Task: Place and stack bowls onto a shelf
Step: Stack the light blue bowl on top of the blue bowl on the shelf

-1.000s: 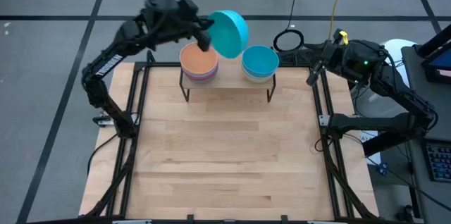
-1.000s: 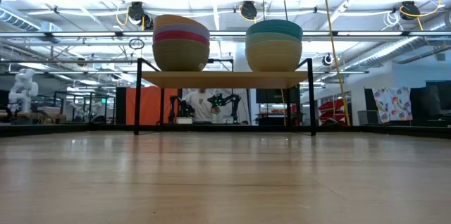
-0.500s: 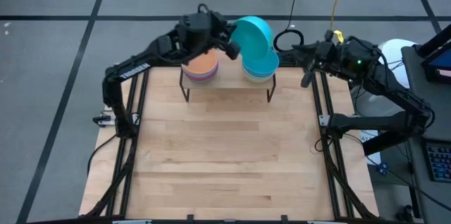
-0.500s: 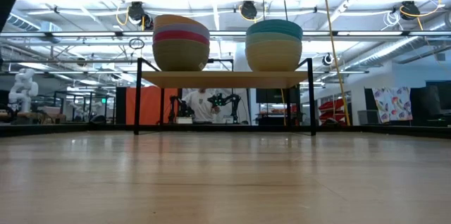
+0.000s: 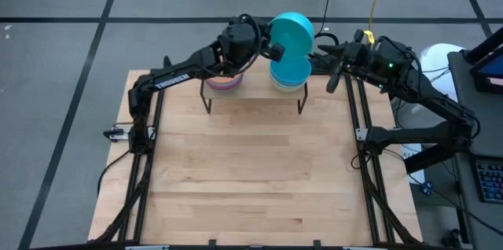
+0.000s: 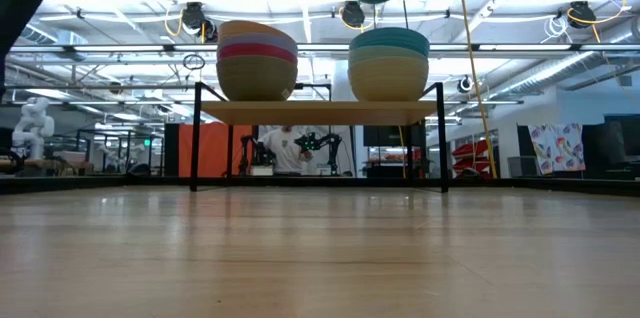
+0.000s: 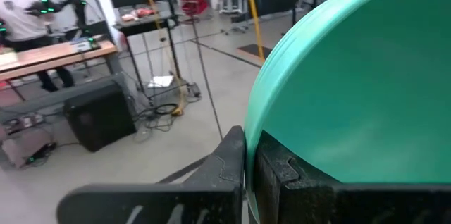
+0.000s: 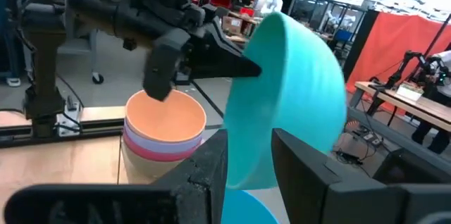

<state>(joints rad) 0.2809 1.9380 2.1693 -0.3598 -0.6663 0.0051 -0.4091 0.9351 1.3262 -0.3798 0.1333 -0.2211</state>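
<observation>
- Your left gripper [image 5: 271, 45] is clamped on the rim of a cyan-blue bowl [image 5: 292, 36], tilted on edge above the shelf's [image 5: 253, 91] right stack [image 5: 288, 75].
- It looks light, rigid and slick; keep that rim pinch.
- Your right gripper [image 5: 334, 60] waits just right of it; its fingers are part open.
</observation>
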